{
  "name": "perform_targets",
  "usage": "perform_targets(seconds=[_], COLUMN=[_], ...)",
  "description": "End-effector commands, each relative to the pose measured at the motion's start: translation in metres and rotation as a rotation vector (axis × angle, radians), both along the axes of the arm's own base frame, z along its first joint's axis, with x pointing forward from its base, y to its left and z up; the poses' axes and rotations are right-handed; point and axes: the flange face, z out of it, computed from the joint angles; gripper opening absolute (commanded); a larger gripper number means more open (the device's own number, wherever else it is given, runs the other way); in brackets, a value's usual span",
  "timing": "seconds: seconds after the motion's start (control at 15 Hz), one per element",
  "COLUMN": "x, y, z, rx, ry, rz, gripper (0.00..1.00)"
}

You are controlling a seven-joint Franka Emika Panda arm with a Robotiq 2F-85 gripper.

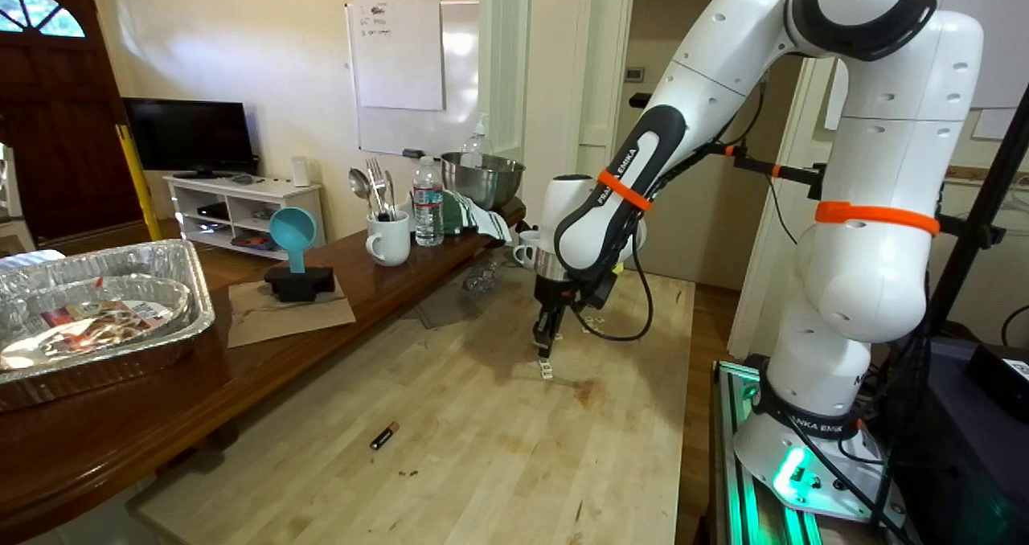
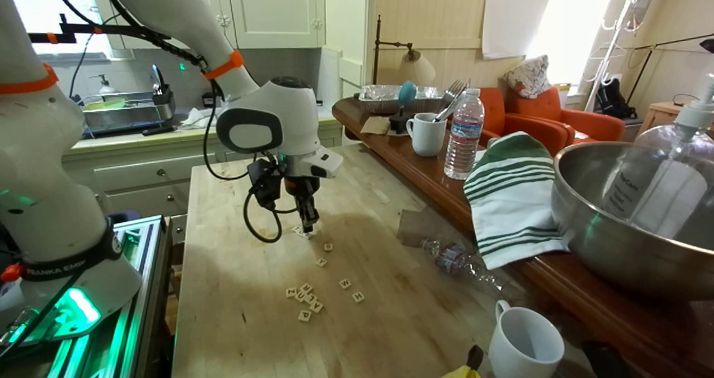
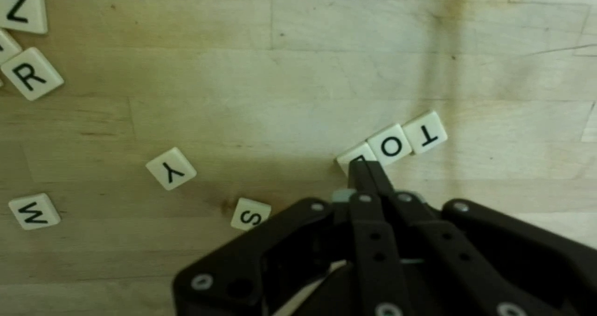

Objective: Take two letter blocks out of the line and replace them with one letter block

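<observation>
The line is a short row of pale letter blocks on the wooden table. In the wrist view it shows a T block point(image 3: 425, 132), an O block point(image 3: 390, 143) and a block whose letter is mostly covered point(image 3: 354, 156). The row also shows in both exterior views point(image 1: 547, 370) point(image 2: 300, 231). My gripper point(image 3: 366, 164) is shut with its fingertips together and nothing visible between them. Its tips are over the partly covered end block; I cannot tell if they touch it. The gripper also shows in both exterior views point(image 1: 542, 348) point(image 2: 309, 227).
Loose blocks lie beside the row: S point(image 3: 247, 212), Y point(image 3: 171, 168), W point(image 3: 35, 211) and R point(image 3: 31, 73). More blocks lie in a cluster point(image 2: 305, 297). A battery point(image 1: 384, 436), a plastic bottle point(image 2: 454, 260) and a white mug point(image 2: 527, 342) are on the table.
</observation>
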Motion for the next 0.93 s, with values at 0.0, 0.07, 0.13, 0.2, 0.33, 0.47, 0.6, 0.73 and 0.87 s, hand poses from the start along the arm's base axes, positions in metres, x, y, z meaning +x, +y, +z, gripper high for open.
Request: perform_targets(seconds=[0.0,0.07,0.13,0.2,0.33,0.47,0.6,0.73,0.87], x=[-0.003,-0.002,-0.003,-0.003,-0.004,-0.005,-0.006,-0.008,-0.01], y=[0.0,0.0,0.0,0.0,0.0,0.0,0.0,0.001,0.003], z=[0.009,0.011,0.013,0.016,0.021,0.025,0.029,0.031,0.034], rx=[0.006,0.001,0.002,0.0,-0.005,-0.005,-0.005,-0.005,-0.004], ry=[-0.022,-0.027,-0.031,-0.035,-0.041,-0.046,-0.045,-0.043,-0.037], rz=[0.072,0.096,0.121,0.15,0.2,0.239,0.281,0.312,0.336], gripper=[0.0,0.0,0.0,0.0,0.0,0.0,0.0,0.0,0.0])
